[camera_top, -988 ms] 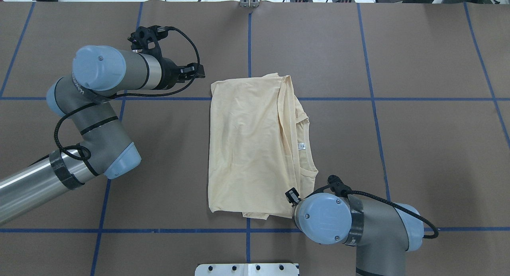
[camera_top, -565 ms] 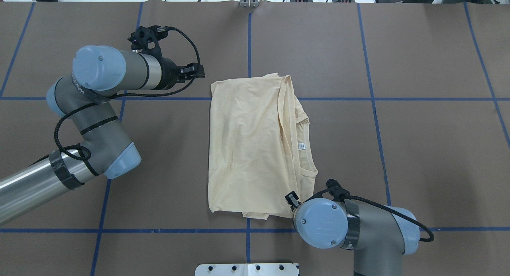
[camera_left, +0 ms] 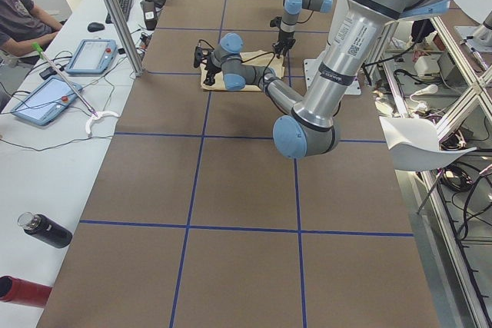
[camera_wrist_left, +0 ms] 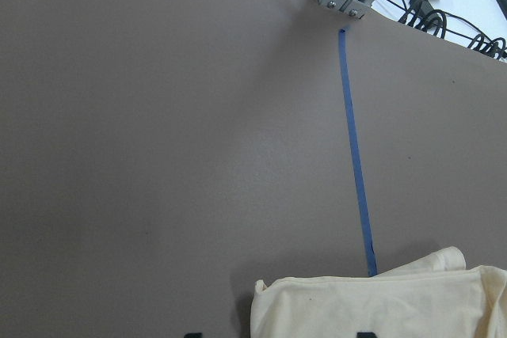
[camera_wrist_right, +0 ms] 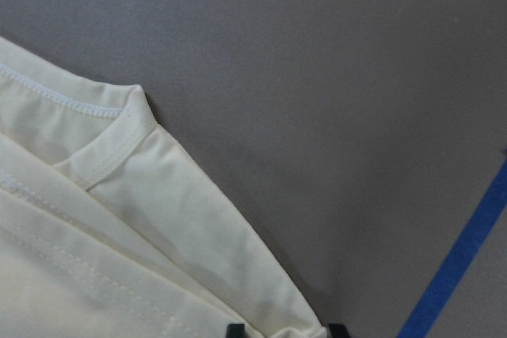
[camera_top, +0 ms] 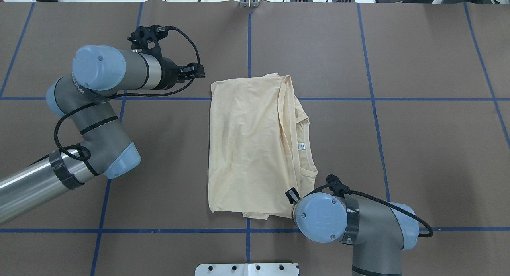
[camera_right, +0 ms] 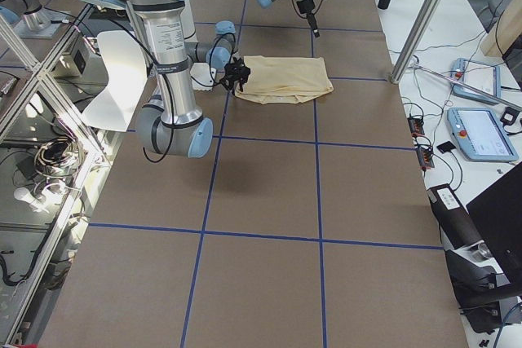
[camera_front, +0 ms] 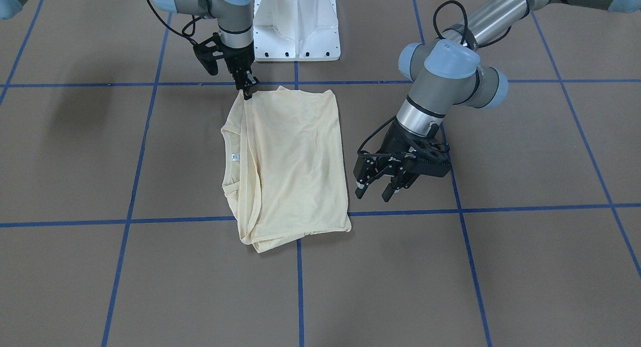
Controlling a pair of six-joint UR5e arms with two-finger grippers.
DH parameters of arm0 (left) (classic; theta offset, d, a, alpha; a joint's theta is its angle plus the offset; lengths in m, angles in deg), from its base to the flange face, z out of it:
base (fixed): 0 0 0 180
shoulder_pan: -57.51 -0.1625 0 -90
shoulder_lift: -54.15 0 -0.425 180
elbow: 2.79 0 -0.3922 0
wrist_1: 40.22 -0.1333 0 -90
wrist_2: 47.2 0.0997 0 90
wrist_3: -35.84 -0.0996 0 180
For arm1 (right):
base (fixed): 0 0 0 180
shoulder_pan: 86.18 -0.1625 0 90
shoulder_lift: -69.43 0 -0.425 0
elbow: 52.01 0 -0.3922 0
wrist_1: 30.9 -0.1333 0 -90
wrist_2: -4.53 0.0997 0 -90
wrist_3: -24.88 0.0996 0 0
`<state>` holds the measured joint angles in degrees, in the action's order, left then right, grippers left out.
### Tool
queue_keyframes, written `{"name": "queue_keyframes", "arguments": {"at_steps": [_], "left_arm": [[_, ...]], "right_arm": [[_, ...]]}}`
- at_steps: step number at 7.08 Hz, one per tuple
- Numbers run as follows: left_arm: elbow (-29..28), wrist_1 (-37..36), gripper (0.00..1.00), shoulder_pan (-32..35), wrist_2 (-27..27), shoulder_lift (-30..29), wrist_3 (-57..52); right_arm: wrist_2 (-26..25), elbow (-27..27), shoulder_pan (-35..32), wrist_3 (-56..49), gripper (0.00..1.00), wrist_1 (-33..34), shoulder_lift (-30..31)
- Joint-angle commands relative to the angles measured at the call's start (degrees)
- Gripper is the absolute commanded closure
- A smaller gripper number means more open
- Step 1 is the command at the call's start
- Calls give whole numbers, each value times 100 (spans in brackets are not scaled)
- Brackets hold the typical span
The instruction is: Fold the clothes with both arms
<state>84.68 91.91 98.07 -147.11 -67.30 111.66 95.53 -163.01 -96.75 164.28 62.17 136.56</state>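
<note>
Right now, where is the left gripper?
In the overhead view, the left gripper hovers open at left, beside the far left corner of the shirt.

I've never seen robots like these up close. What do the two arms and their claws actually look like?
Both the left arm and right arm are silver-grey tubes joined by rounded elbows with light blue caps. Black bands wrap them, black cables loop alongside, and the left one carries dark lettering. Each ends in a black two-finger claw: left claw, right claw.
</note>
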Motion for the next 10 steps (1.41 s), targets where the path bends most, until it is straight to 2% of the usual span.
{"name": "queue_keyframes", "arguments": {"at_steps": [1,4,7,8,9,10], "left_arm": [[7,-3,29,5,7,7,3],[181,-3,29,5,50,25,378],[1173,-159,29,-345,77,577,1598],[1759,-866,29,-747,390,648,2003],[2287,-1795,29,-1421,1081,640,2181],[2414,-2135,29,-1593,1192,614,2261]], "right_arm": [[14,-19,-34,-9,100,-25,1],[40,-237,-86,9,100,18,36],[49,-440,-87,17,100,18,273],[40,-467,-52,52,100,18,343],[14,-424,36,96,100,18,335],[31,-388,80,96,100,18,266]]}}
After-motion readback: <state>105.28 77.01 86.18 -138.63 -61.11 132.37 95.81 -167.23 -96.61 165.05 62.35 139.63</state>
